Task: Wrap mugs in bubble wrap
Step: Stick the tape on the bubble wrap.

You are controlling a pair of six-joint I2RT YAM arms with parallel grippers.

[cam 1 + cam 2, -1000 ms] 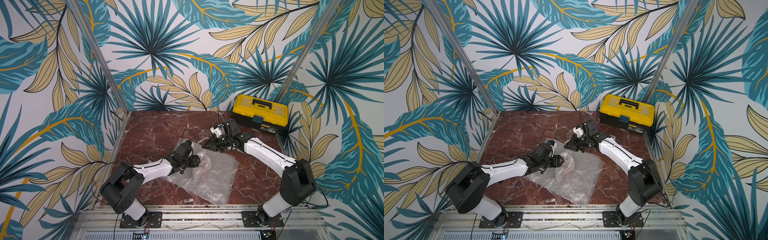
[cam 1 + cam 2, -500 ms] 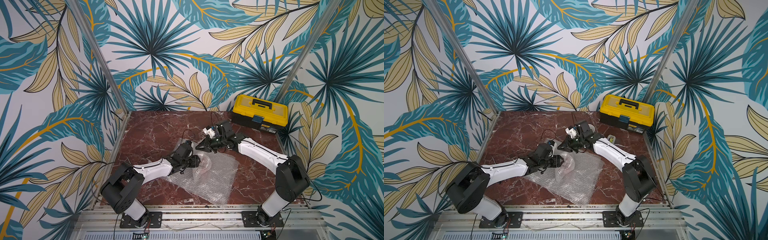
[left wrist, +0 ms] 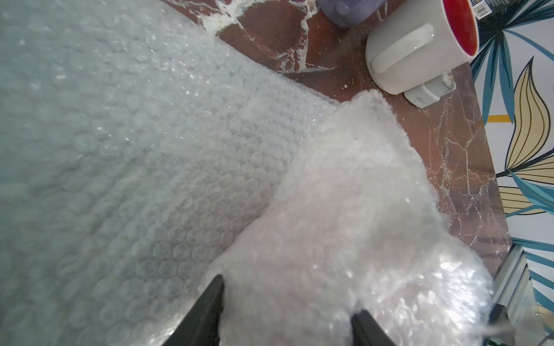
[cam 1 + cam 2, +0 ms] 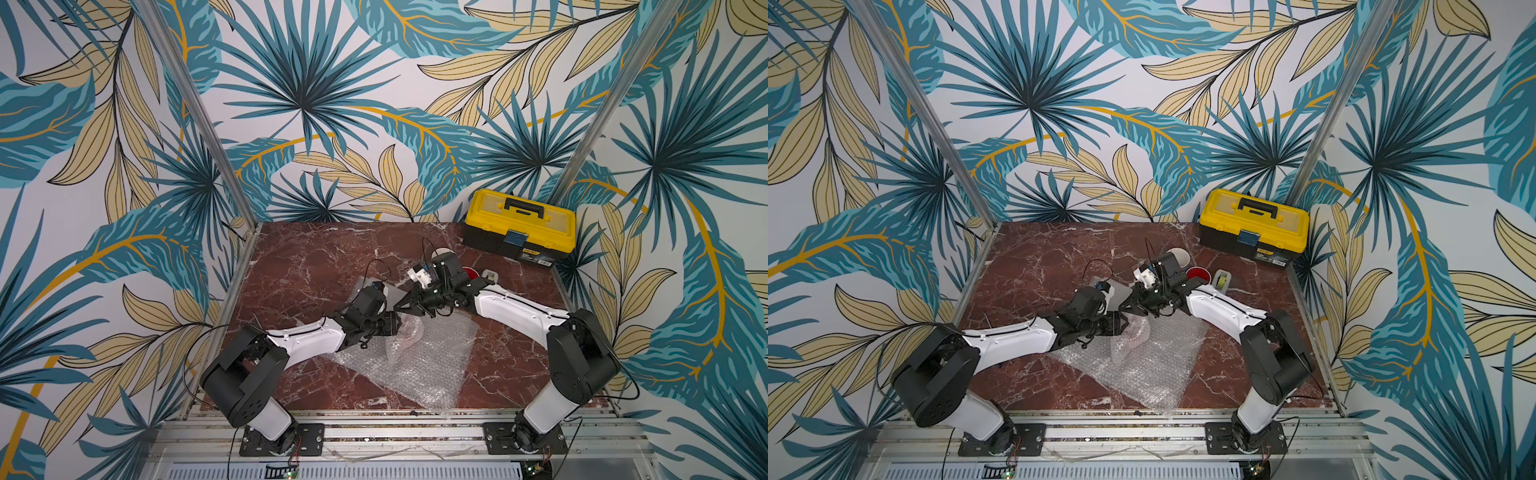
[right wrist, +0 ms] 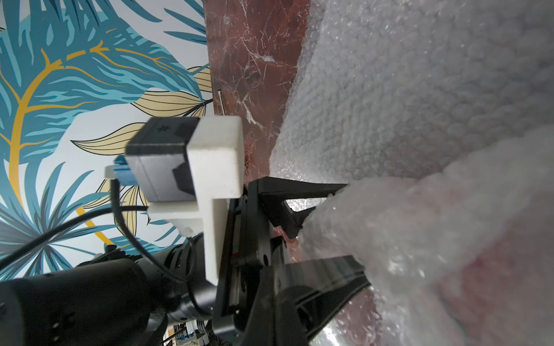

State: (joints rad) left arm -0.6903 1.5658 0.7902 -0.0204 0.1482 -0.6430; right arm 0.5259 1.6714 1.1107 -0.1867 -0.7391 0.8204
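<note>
My left gripper [image 3: 287, 299] is part open around a lumpy bundle of bubble wrap [image 3: 344, 209] with a reddish mug showing faintly through it [image 5: 494, 284]. In both top views the bundle [image 4: 409, 337] lies on the flat bubble wrap sheet [image 4: 432, 365]. My right gripper [image 4: 398, 309] is shut and empty, above that sheet right beside the left gripper's fingers [image 5: 299, 187]. A white mug with a red inside [image 3: 419, 42] [image 4: 471, 274] and a pale lavender mug [image 3: 347, 12] [image 4: 1177, 255] stand behind the right wrist.
A small grey tape dispenser [image 4: 1222, 280] sits beside the white mug. A yellow and black toolbox [image 4: 519, 226] stands in the far right corner. Walls close the table on three sides; a metal rail [image 4: 374, 432] runs along the front.
My right gripper has moved left and slightly nearer, up against the left gripper, still shut. The left arm and its bundle have stayed put.
</note>
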